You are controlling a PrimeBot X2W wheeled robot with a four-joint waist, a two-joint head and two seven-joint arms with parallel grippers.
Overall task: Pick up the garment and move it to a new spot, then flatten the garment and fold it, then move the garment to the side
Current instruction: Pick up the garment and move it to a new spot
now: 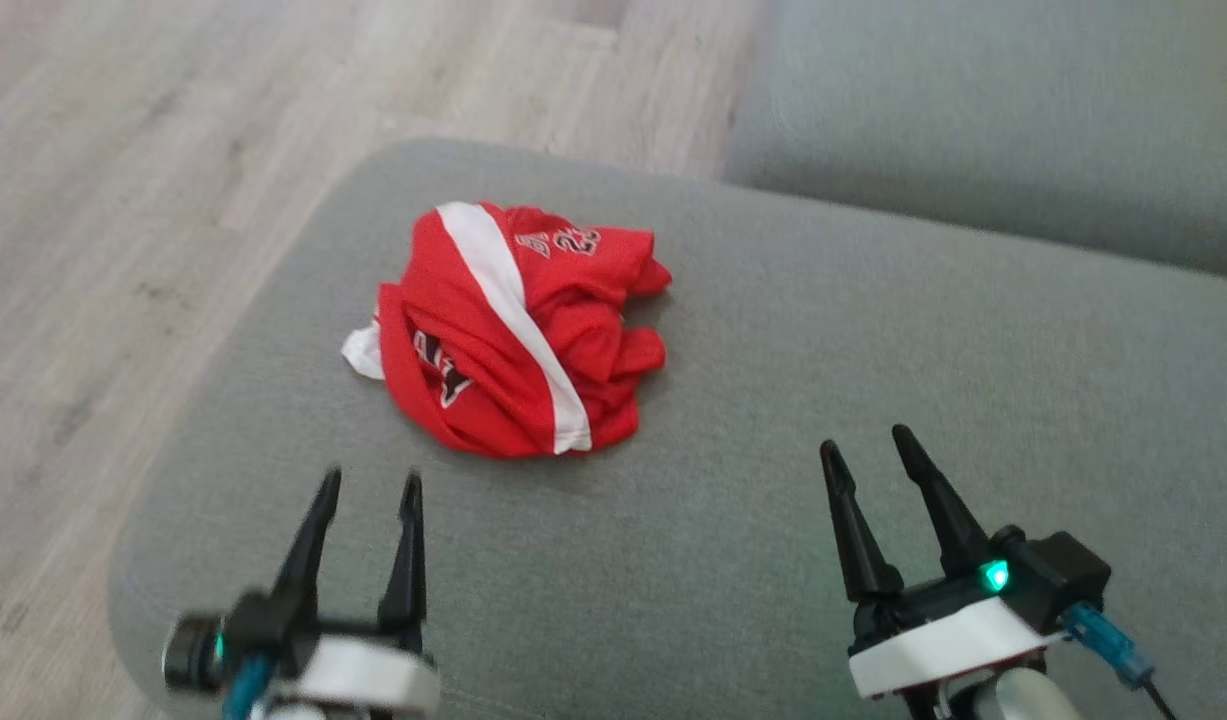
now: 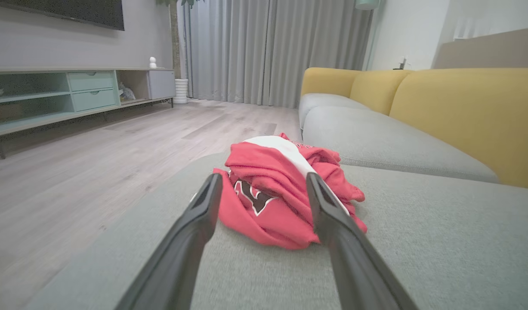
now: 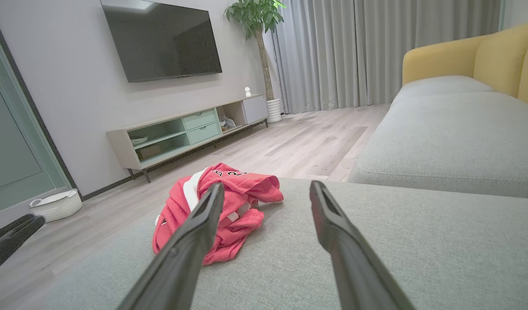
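On grey sofa cushion: one red jersey with a white stripe, crumpled in a heap near the cushion's left rounded corner. Two grippers, both on the near side and apart from the jersey. Left gripper has its fingers spread with nothing between them; right gripper is likewise spread and empty. One white woven basket on the wood floor by the wall, contents not discernible. One TV cabinet, two drawers.

grey sofa, wood floor, wall television
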